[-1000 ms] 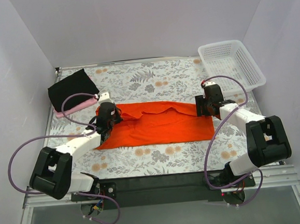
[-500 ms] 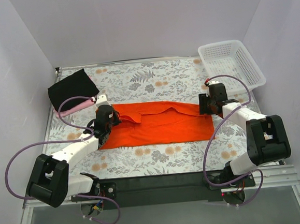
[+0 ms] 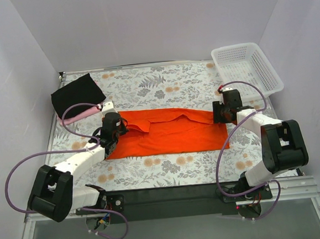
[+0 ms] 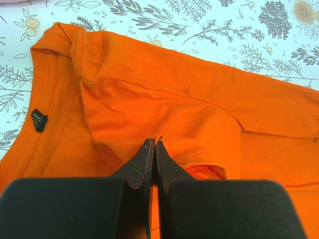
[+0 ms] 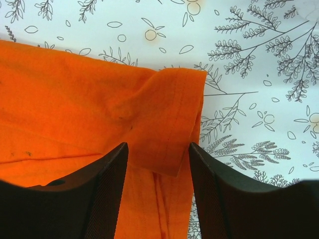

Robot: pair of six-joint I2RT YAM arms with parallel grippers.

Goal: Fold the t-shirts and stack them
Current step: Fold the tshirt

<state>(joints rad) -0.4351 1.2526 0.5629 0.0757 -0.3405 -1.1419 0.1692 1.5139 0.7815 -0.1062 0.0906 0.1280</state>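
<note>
Evidently limp and light, the orange t-shirt suits corner grips. The left end effector is clamped on a fold, while the right end effector straddles the hem half-open, holding nothing.

Pink t-shirt: mostly hidden beneath black t-shirt, beyond orange t-shirt. Orange t-shirt's neck label: print unreadable. Its left end covered by left gripper.

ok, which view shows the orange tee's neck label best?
Left wrist: the black label is close and sharp. Top view shows the whole orange tee, label too small to make out. Right wrist shows only the tee's other end.
</note>
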